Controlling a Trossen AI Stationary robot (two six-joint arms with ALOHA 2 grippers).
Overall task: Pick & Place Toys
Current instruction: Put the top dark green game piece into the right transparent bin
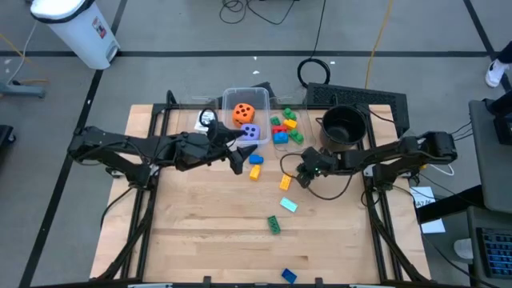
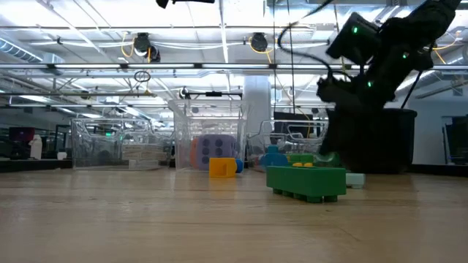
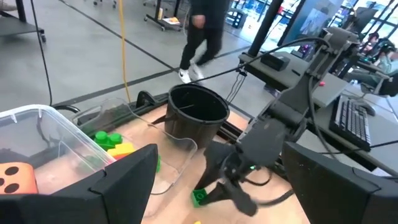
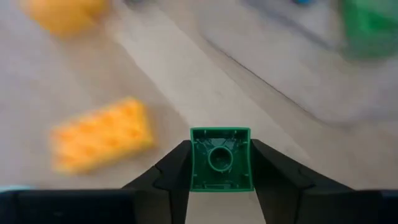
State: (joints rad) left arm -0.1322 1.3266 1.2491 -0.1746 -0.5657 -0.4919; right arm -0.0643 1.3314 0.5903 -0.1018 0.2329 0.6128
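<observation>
**Right gripper clamped on small green brick, mid-table**

Right gripper [image 4: 219, 163]: fingers pressed against both flat sides of a small green brick [image 4: 220, 159], hollow underside facing the wrist camera. In the high view this gripper [image 1: 305, 174] sits right of centre, just below the black pot [image 1: 344, 126]. Brick looks clear of the table in the left wrist view [image 3: 199, 197], though I cannot tell by how much.

Left gripper [image 1: 238, 162]: fingers apart, holding nothing, centre-left of the high view, just below the clear bin [image 1: 226, 99] with the orange die [image 1: 243, 113] and purple die [image 1: 250, 132].

Loose on the wood:
- yellow brick [image 1: 285, 182], just left of the right gripper; also centre-left in the right wrist view [image 4: 102, 134]
- yellow brick [image 1: 255, 171] and blue brick [image 1: 256, 159], near the left gripper
- pale blue brick [image 1: 288, 206], green brick [image 1: 274, 225], lower centre
- blue brick at the bottom edge [image 1: 289, 275]
- a heap of mixed bricks [image 1: 284, 128] in the neighbouring clear tray, upper centre

Handling judgement: brick is hard plastic, light, stiff, smooth-sided. It won't crush, but could twist or slip if pinched off-centre. The current hold across two opposite flat walls, about mid-height, looks sound. The dice are foam and would give under the fingers; take those across flat faces.
</observation>
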